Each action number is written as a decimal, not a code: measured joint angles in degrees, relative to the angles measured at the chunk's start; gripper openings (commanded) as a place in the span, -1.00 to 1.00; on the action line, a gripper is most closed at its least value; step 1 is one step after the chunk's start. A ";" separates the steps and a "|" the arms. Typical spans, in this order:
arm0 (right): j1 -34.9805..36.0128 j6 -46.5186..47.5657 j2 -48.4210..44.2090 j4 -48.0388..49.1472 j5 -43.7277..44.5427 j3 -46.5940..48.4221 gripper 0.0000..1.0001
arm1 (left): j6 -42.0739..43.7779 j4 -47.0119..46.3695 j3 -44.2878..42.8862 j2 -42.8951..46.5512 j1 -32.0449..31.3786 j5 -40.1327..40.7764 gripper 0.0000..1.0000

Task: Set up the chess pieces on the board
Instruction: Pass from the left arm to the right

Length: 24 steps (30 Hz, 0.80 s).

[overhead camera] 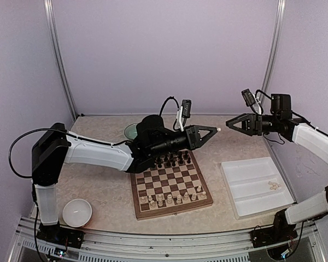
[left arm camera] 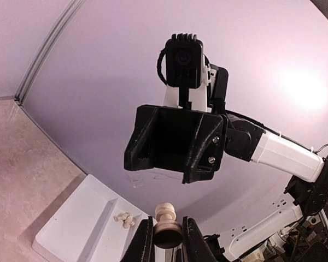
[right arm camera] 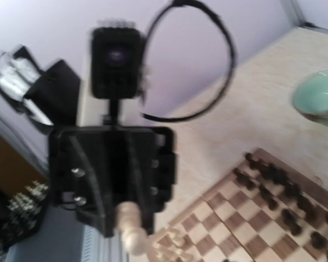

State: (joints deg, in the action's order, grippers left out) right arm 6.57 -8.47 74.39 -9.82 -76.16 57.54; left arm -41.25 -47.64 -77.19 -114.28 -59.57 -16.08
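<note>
The left gripper [overhead camera: 212, 131] pinches a cream chess piece [left arm camera: 167, 219] by its base, head jutting past the tips — light, stiff, probably slippery wood. The right gripper [overhead camera: 232, 123] faces it, jaws spread, empty — the neck looks best to grasp.

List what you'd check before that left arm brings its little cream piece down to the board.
1. Cream piece gripped by the left fingers: ok, pinched at its base.
2. Right fingers open and off the piece: ok, a gap shows in the top view.
3. Free square in the cream rows of the board: cannot tell, the pieces are too small to sort out.
4. Clearance over the dark pieces: cannot tell; the left arm hangs right above them.
5. More cream pieces waiting in the white tray: ok, a few lie near its right end.
</note>
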 measured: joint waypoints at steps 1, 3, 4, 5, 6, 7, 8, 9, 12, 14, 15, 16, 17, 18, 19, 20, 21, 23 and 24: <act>0.00 -2.32 -0.04 2.12 -1.31 -0.28 -0.07 | -0.13 -0.11 -0.31 0.00 -0.02 0.17 -0.80; 0.09 -6.32 -0.09 6.05 -3.13 -0.92 -0.07 | -0.46 -0.59 -1.33 -0.15 -0.04 0.50 -0.80; 0.20 -7.74 -0.17 7.69 -3.85 -1.46 -0.07 | -0.55 -0.83 -1.79 -0.26 -0.07 0.50 -0.80; 0.42 -9.35 -0.33 9.16 -4.31 -2.14 -0.06 | -0.70 -1.20 -2.38 -0.46 -0.09 0.55 -0.80; 0.46 -10.34 -0.44 9.90 -4.66 -2.58 -0.06 | -0.76 -1.27 -2.80 -0.63 -0.11 0.52 -0.80; 0.48 -11.19 -0.55 10.69 -4.90 -3.02 -0.06 | -0.83 -1.49 -3.19 -0.85 -0.15 0.52 -0.80; 0.52 -12.07 -0.59 11.28 -5.11 -3.30 -0.06 | -0.94 -1.66 -3.65 -1.18 -0.20 0.50 -0.80; 0.55 -12.46 -0.59 11.65 -5.25 -3.37 -0.07 | -0.96 -1.79 -4.04 -1.53 -0.26 0.48 -0.80; 0.55 -13.51 -0.59 12.68 -5.33 -3.34 -0.07 | -1.20 -1.90 -5.18 -2.73 -0.44 0.44 -0.80; 0.68 -13.81 -0.59 12.94 -5.33 -3.34 -0.10 | -1.42 -1.95 -5.97 -3.72 -0.59 0.31 -0.80; 0.81 -13.94 -0.59 13.05 -5.31 -3.34 -0.11 | -1.60 -1.92 -6.14 -4.00 -0.63 0.26 -0.80; 1.01 -14.05 -0.59 13.16 -5.33 -3.34 -0.14 | -1.70 -1.95 -6.36 -4.35 -0.70 0.22 -0.80; 1.29 -14.21 -0.59 13.22 -5.38 -3.34 -0.17 | -1.88 -1.95 -6.51 -4.70 -0.76 0.22 -0.80; 1.57 -14.32 -0.59 13.25 -5.38 -3.34 -0.21 | -1.97 -1.95 -6.54 -4.85 -0.81 0.22 -0.80; 1.77 -14.38 -0.59 13.27 -5.42 -3.34 -0.23 | -2.03 -1.95 -6.56 -5.03 -0.85 0.22 -0.80; 2.01 -14.56 -0.57 13.29 -5.49 -3.34 -0.26 | -2.12 -1.95 -6.58 -5.18 -0.90 0.24 -0.80; 2.21 -14.62 -0.57 13.31 -5.53 -3.34 -0.30 | -2.14 -1.95 -6.60 -5.22 -0.92 0.22 -0.80; 2.51 -14.69 -0.57 13.42 -5.62 -3.34 -0.37 | -2.21 -1.97 -6.82 -5.46 -0.94 0.24 -0.80; 2.67 -14.71 -0.57 13.46 -5.66 -3.34 -0.39 | -2.23 -1.99 -6.93 -5.53 -0.94 0.24 -0.80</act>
State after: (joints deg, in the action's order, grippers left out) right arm 9.23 -23.18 73.82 3.64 -81.82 54.19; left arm -43.48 -49.63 -84.12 -119.81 -60.51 -15.84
